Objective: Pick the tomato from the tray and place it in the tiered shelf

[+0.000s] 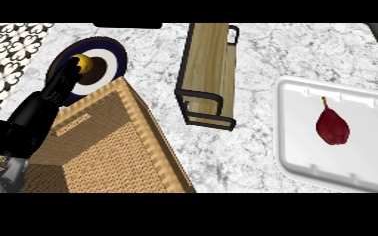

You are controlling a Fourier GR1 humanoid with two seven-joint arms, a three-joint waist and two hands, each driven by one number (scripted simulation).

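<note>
Here, from the head view, only the left hand (pixel 65 77) shows, coming in from the lower left as a long black shape that reaches up over a round plate (pixel 111 50) with dark blue, white and brown rings. Its fingers (pixel 74 62) touch a small yellow ball (pixel 84 63) lying on the plate; whether they are curled round it or merely laid against it cannot be told. The arm passes over the near corner of a wicker basket (pixel 140 130), which sits on the marble tabletop (pixel 258 65) just beside the plate.

In the middle stands the shelf (pixel 209 72), pale wood in a black frame, seen from above and tilted a little. It is well apart from the hand.

At the right lies the white tray (pixel 295 130). In it rests the task's fruit, a dark red, pear-shaped tomato (pixel 332 126) with a thin stem pointing up, untouched and far from the hand.
</note>
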